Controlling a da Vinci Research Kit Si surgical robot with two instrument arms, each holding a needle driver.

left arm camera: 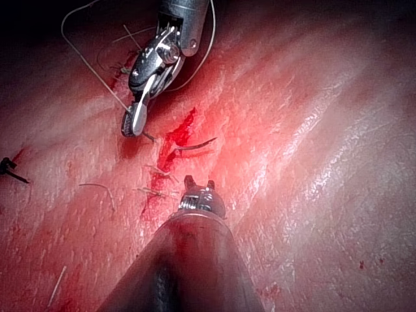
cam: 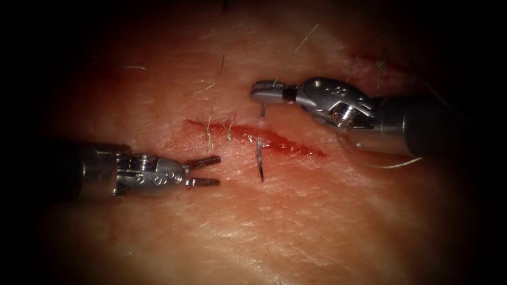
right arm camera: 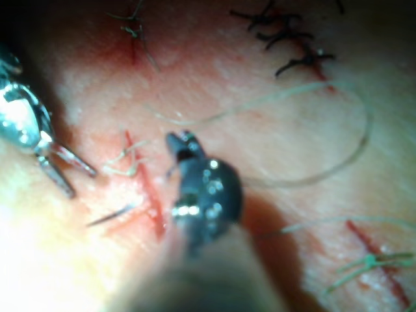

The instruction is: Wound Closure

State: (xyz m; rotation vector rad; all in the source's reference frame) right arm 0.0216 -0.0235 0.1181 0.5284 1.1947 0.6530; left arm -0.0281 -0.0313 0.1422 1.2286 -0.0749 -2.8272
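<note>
Tissue [cam: 296, 221] spans the endoscope view, pale and glistening, with a short red cut [cam: 264, 138] running left to right near centre; red fluid [cam: 285, 143] lines the cut

Right tool [cam: 269, 93] comes in from the right, above the cut. Its claw is closed on the needle's [cam: 260, 158] rear end, just above the cut's upper edge. From the grip the needle drops into the tissue above the cut, and its dark pointed end comes out on the near side, sticking out below the lower edge. So needle is in the tissue, spanning the cut, tip free

Left tool [cam: 203, 172] sits left of the needle tip and slightly below the cut, claw spread wide in a V, holding nothing, tips pointing toward the needle and not touching it

Thread [cam: 391, 164] loops pale behind and under the right tool's wrist, lying loose on the tissue right of the cut. In the right wrist view the same thread [right arm camera: 325, 169] makes a wide loop beside that tool

Two finished stitches [cam: 219, 129] cross the left part of the cut, with short cut ends standing up. More loose cut ends [cam: 211, 84] lie on the tissue above and left of the cut. Dark knotted stitches [right arm camera: 286, 39] show on another cut in the right wrist view
</note>
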